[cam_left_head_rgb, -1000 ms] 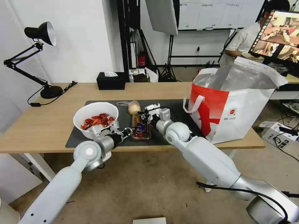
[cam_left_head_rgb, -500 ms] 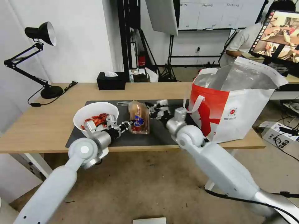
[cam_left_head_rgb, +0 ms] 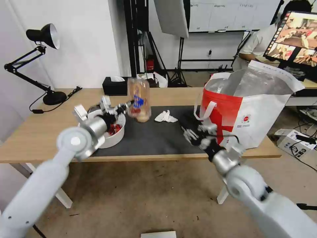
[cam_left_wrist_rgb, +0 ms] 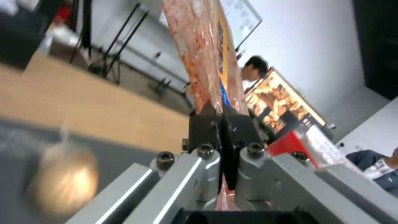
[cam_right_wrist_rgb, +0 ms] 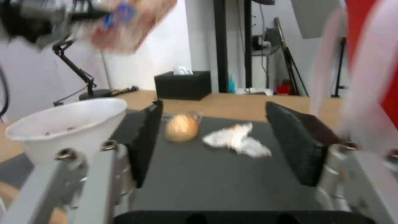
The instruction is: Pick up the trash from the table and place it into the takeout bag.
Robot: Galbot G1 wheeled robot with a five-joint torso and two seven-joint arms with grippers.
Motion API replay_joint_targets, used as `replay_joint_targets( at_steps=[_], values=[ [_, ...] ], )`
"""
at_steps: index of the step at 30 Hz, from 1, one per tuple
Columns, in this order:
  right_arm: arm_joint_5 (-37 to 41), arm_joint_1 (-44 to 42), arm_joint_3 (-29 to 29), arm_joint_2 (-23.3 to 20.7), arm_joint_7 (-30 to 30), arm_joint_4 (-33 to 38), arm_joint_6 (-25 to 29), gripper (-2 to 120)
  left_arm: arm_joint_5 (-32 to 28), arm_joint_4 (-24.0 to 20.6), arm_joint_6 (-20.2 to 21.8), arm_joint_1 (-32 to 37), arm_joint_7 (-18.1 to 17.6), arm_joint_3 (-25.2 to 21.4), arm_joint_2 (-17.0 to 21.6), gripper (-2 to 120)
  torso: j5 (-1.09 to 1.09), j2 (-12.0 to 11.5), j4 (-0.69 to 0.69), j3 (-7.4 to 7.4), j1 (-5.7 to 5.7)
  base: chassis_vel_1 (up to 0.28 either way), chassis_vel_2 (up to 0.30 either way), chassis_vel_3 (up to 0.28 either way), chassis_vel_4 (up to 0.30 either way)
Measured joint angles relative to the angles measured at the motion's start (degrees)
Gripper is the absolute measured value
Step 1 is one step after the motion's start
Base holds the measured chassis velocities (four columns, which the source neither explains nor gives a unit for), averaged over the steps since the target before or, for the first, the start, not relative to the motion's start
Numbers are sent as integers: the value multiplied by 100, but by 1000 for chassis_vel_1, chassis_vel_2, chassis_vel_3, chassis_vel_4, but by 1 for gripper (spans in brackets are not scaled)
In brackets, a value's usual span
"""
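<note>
At centre-left of the head view, above the white bowl point(cam_left_head_rgb: 112, 130), the left gripper point(cam_left_head_rgb: 127, 106) is pinched tight on one edge of the clear plastic tray point(cam_left_head_rgb: 138, 98), holding it upright in the air over the table point(cam_left_head_rgb: 43, 132). Thin and light, the tray will likely flex and could spill scraps, so a rim grip suits it. The soft crumpled tissue point(cam_left_head_rgb: 166, 116) lies mid-mat; at lower right the right gripper point(cam_left_head_rgb: 197, 135) hangs spread and empty beside the takeout bag point(cam_left_head_rgb: 251, 119).
</note>
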Motion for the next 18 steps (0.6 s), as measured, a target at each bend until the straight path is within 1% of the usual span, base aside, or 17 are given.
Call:
replay_joint_targets(
  at_steps=[3,4,7,8,9,10,11,12,14,16,17,18],
  values=[
    [-360,-676,355,29,-103,-33,629,85,345,133,-338,-446,280,368,-100,0,0,0,2,0,0,0,0,0,0],
    [-360,-676,355,29,-103,-33,629,85,345,133,-338,-446,280,368,-100,0,0,0,2,0,0,0,0,0,0],
    [-613,-1099,611,120,-139,-126,901,94,664,286,-586,-851,487,770,-258,0,-1,0,2,0,0,0,0,0,0],
    [-613,-1099,611,120,-139,-126,901,94,664,286,-586,-851,487,770,-258,0,-1,0,2,0,0,0,0,0,0],
    [-736,-1377,752,204,-156,-139,984,98,830,421,-713,-1159,562,1057,-417,0,0,0,1,0,0,0,0,0,0],
    [-833,-1534,805,266,-163,-139,1029,100,946,545,-790,-1392,582,1272,-572,0,0,0,1,0,0,0,0,0,0],
    [-927,-1619,825,313,-165,-139,1061,100,1011,641,-830,-1560,584,1416,-694,0,0,0,2,1,0,0,0,0,0],
    [-927,-1619,825,313,-165,-139,1061,100,1011,641,-830,-1560,584,1416,-694,0,0,0,2,1,0,0,0,0,0],
    [-1198,-1835,838,462,-172,-123,1117,100,1133,972,-922,-2075,494,1863,-1171,0,1,0,2,1,1,0,0,0,0],
    [-1301,-1928,837,557,-174,-87,1123,100,1196,1204,-953,-2327,430,2084,-1468,0,-1,0,0,1,1,0,0,0,0],
    [-1301,-1928,837,557,-174,-87,1123,100,1196,1204,-953,-2327,430,2084,-1468,0,-1,0,0,1,1,0,0,0,0],
    [-1371,-1986,831,622,-174,-77,1124,100,1270,1413,-989,-2525,393,2239,-1706,0,1,0,-1,0,1,0,0,0,0]
  ],
)
